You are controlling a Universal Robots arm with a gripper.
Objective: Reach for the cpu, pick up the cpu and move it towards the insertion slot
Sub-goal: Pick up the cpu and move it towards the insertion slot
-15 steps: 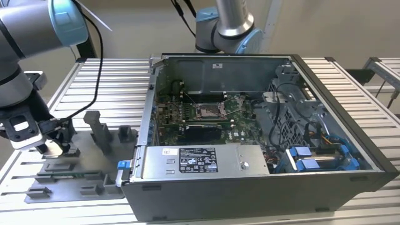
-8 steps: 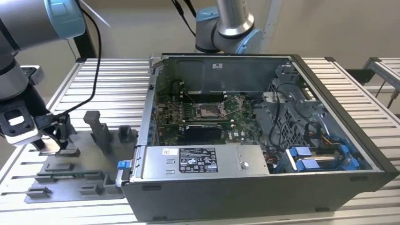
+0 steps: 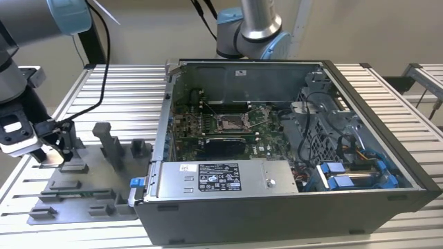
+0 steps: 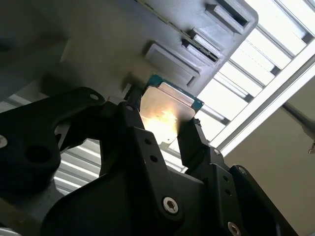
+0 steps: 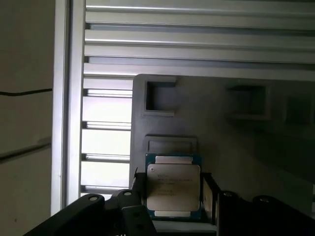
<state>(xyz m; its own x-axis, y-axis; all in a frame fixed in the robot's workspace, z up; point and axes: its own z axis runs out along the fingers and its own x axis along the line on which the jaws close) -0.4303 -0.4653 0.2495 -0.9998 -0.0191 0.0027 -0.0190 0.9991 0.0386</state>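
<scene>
Over the grey fixture tray's [image 3: 76, 205] edge on the exterior view's left, the gripper [image 5: 174, 194] clamps the cpu [image 5: 173, 179] flat between its fingers; the insertion slot [image 3: 232, 122] lies well apart, toward that view's right.

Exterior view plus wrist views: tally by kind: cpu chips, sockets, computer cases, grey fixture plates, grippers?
cpu chip: 1
socket: 1
computer case: 1
grey fixture plate: 1
gripper: 1
Total: 5
</scene>
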